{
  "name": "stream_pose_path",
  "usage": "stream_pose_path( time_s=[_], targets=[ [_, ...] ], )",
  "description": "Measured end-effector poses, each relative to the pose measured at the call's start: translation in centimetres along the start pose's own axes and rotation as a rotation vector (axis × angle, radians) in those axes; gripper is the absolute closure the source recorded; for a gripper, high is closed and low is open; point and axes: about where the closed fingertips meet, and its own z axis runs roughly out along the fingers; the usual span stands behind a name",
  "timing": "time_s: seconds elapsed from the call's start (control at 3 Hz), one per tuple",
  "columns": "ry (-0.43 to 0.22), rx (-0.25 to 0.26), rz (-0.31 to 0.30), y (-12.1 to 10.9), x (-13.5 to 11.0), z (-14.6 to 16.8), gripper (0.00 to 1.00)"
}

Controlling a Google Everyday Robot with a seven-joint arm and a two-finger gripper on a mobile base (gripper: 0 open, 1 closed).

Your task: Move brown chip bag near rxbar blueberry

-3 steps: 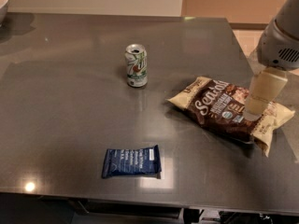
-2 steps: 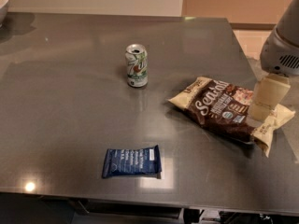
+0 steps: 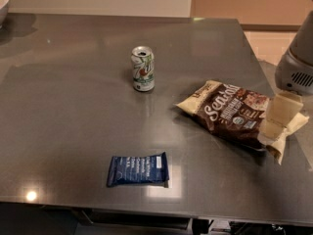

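Note:
The brown chip bag (image 3: 230,112) lies flat on the right side of the dark table, its white script facing up. The rxbar blueberry (image 3: 138,169), a small navy wrapper, lies near the table's front edge, well to the left of the bag. My gripper (image 3: 274,126) comes in from the right edge, its cream fingers (image 3: 281,109) pointing down over the bag's right end, touching or just above it.
A green-and-white soda can (image 3: 143,68) stands upright in the middle of the table (image 3: 73,111), left of the bag. A bowl's edge (image 3: 3,1) shows at the far left corner. The table's right edge runs just beyond the bag.
My gripper and arm have shifted a little to the right and down over the bag's right end. The bag, bar and can have not moved.

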Motion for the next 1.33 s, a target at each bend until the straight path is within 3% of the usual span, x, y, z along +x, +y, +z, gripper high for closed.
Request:
stream_pose_path(
  time_s=[0.67, 1.0, 1.33],
  targets=[
    [-0.033, -0.015, 0.034, -0.5, 0.4, 3.0, 0.0],
    [-0.037, -0.024, 0.038, -0.8, 0.3, 3.5, 0.16],
    [-0.045, -0.037, 0.037, -0.9, 0.0, 3.4, 0.4]
  ],
)
